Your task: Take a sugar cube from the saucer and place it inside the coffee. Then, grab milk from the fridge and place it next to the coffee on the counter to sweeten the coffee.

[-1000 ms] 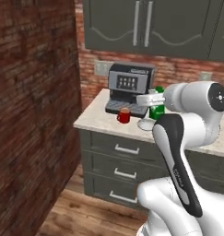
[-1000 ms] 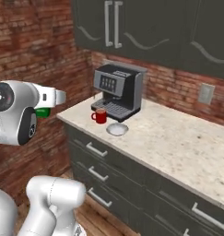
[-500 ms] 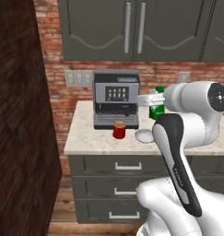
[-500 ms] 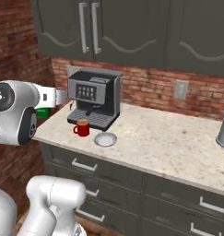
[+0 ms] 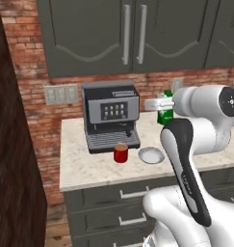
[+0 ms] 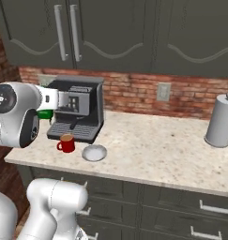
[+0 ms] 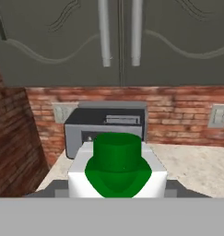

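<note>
Here milk (image 7: 117,165) in claw; top faces cabinets (image 7: 118,41)

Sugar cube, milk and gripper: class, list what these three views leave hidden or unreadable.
- Sugar cube: inside of the red mug is visible but small in both base views; the saucer looks bare, too small to be sure.
- Milk carton: lower body cut by the hand view's bottom edge.
- Fingers: partly hidden behind the carton; contact unreadable.

even, flat rendered light, moderately bright; soft shadows under the wall cabinets (image 5: 133,38), no glare; low-resolution softness, hand view blurriest; no edge distortion visible
</note>
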Motion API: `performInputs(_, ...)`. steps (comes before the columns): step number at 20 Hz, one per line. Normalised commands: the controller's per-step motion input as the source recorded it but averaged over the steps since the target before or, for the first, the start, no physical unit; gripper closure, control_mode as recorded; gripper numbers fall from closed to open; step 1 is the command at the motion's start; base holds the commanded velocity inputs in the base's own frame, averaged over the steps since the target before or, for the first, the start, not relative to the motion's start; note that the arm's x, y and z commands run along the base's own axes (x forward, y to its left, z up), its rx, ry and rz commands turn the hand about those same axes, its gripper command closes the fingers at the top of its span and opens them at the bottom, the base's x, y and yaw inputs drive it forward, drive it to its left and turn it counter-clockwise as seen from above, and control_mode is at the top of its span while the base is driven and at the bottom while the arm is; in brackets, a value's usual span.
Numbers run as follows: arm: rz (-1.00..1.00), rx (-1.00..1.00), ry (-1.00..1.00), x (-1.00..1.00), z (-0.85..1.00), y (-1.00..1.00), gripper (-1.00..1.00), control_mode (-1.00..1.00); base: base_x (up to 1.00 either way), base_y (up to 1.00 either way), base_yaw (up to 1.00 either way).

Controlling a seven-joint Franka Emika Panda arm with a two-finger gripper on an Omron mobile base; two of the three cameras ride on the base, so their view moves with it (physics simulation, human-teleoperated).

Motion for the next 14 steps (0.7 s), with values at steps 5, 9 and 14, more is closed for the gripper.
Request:
performInputs(5,0.00,0.00,0.00,0.00,0.00,0.00,1.00,1.00,0.42,0.35,-0.14)
performInputs(9,-0.08,-0.07,-0.02,-0.16,-0.20,0.16,1.00,-1.00,0.00,0.00,0.00)
performInputs(14,-0.14,-0.05,0.00,-0.11,-0.17,0.09,1.00,-1.00,0.00,0.00,0.00)
